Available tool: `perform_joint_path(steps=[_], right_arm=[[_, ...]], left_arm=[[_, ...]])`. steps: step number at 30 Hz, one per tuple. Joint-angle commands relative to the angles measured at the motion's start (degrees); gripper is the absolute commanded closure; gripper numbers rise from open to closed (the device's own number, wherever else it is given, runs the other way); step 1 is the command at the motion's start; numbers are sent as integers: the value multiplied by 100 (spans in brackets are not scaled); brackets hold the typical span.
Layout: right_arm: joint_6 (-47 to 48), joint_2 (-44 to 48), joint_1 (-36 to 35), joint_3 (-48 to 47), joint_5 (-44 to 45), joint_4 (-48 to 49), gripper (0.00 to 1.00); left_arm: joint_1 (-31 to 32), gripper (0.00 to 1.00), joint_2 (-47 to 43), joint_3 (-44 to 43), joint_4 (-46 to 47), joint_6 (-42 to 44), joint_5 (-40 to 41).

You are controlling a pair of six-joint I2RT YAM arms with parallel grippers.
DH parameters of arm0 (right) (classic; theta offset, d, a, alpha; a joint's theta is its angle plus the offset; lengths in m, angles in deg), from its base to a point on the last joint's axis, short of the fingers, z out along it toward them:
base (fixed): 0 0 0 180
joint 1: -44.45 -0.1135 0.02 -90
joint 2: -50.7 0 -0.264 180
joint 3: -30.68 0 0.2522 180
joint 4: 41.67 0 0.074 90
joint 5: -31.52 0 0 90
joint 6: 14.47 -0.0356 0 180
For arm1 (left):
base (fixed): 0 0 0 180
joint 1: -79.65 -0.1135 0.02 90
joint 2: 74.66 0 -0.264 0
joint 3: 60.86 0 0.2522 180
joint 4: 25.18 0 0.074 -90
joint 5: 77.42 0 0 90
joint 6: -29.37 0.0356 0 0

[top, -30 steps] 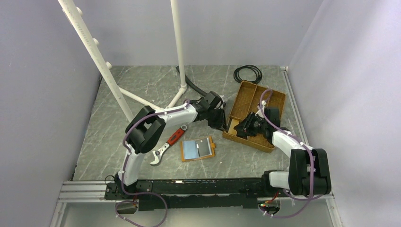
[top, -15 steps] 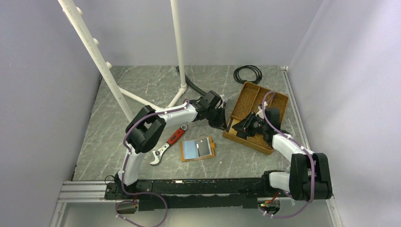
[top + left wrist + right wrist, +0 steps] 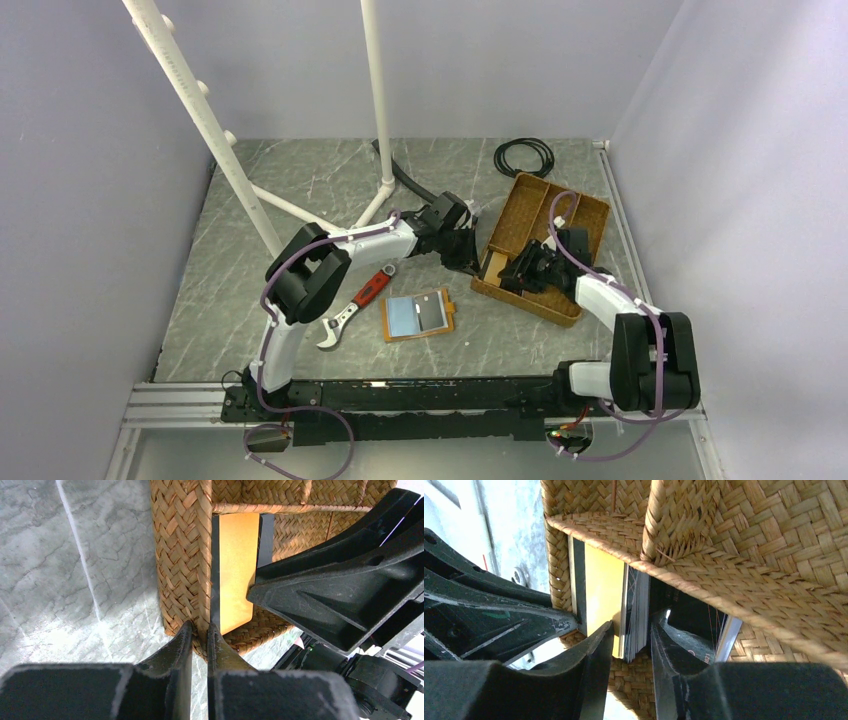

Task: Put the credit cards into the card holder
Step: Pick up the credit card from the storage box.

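The credit cards (image 3: pixel 636 615) stand on edge as a stack in the near compartment of the brown woven tray (image 3: pixel 774 540), next to a yellow card (image 3: pixel 604 585). My right gripper (image 3: pixel 632 630) is open, one finger on each side of the stack, with small gaps showing. My left gripper (image 3: pixel 200 627) is shut on the tray's wall (image 3: pixel 180 555) at its near corner, and the yellow card (image 3: pixel 235 570) leans just inside. The card holder (image 3: pixel 418 315) lies open on the table, apart from both grippers (image 3: pixel 470 262) (image 3: pixel 510 275).
A red-handled wrench (image 3: pixel 357 300) lies left of the card holder. A coiled black cable (image 3: pixel 524 157) sits behind the tray (image 3: pixel 580 215). White pipe stands (image 3: pixel 378 100) rise at the back left. The walls close in on three sides.
The right wrist has shifted slightly over the tray's near end. The left arm, tray and card holder stay where they were.
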Motion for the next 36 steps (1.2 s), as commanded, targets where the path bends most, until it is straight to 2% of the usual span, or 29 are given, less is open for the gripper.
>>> perform_joint_path(steps=[1,6,13,23,28,36], right_arm=[[-10,-158,76,-129,-191,628,63],[-69,-323,75,-236,-234,962,61],[143,-42,75,-468,47,694,61],[114,-14,75,-532,-105,597,63],[158,-141,76,-669,365,87,60],[53,-333,75,-560,15,468,60]], left_arm=[[67,100,-10,123,77,-79,-105],[67,100,8,115,79,-74,-135],[68,100,-1,184,135,-87,-159],[71,100,-9,207,171,-80,-198],[71,100,7,220,188,-85,-225],[75,100,-36,272,242,-123,-234]])
